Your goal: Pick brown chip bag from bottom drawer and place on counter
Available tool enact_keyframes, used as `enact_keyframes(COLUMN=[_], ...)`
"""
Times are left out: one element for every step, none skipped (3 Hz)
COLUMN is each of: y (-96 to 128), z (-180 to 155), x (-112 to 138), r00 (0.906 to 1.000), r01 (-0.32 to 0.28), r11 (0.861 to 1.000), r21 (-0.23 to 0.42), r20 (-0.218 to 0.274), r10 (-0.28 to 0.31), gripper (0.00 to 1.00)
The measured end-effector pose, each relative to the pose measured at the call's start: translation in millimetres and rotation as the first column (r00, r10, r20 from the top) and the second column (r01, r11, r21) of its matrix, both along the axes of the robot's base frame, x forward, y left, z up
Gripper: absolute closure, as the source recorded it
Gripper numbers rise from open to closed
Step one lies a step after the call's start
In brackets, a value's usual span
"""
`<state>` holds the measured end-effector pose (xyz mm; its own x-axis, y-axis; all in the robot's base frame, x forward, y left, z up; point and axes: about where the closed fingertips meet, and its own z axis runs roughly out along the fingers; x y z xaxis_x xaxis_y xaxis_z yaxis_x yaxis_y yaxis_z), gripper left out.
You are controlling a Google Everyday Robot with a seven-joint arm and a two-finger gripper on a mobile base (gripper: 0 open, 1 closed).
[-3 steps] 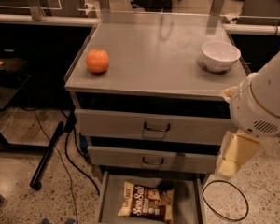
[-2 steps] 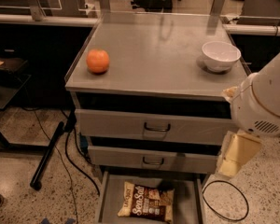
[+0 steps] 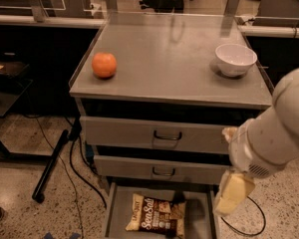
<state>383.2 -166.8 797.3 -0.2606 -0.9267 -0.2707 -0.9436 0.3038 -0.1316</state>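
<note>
The brown chip bag (image 3: 157, 216) lies flat in the open bottom drawer (image 3: 117, 209), its white "Sea Salt" lettering facing up. The drawer is pulled out at floor level below the two shut drawer fronts. The counter (image 3: 174, 59) is the grey cabinet top above them. My white arm reaches in from the right, and its cream end piece, the gripper (image 3: 233, 193), hangs by the drawer's right wall, to the right of the bag and above it, not touching it.
An orange (image 3: 104, 64) sits at the counter's left front and a white bowl (image 3: 235, 59) at its right. Black cables (image 3: 74, 158) and a dark stand leg (image 3: 50, 166) lie on the floor left of the cabinet. A cable loop lies at the right.
My arm has come down and a little left, bringing the cream end piece closer to the drawer's right side. The bag, orange and bowl have not moved.
</note>
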Motion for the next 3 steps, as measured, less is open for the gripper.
enact_keyframes(y=[4,4,4], z=[-65,-116,-116], x=[1,10,10], r00=[0.9998,0.9984,0.9984], r01=[0.014,0.04,0.04], r11=[1.0,0.999,0.999], r21=[0.016,0.031,0.031], r20=[-0.014,-0.04,-0.04], r10=[-0.013,-0.039,-0.039], gripper=[0.0,0.0,0.0])
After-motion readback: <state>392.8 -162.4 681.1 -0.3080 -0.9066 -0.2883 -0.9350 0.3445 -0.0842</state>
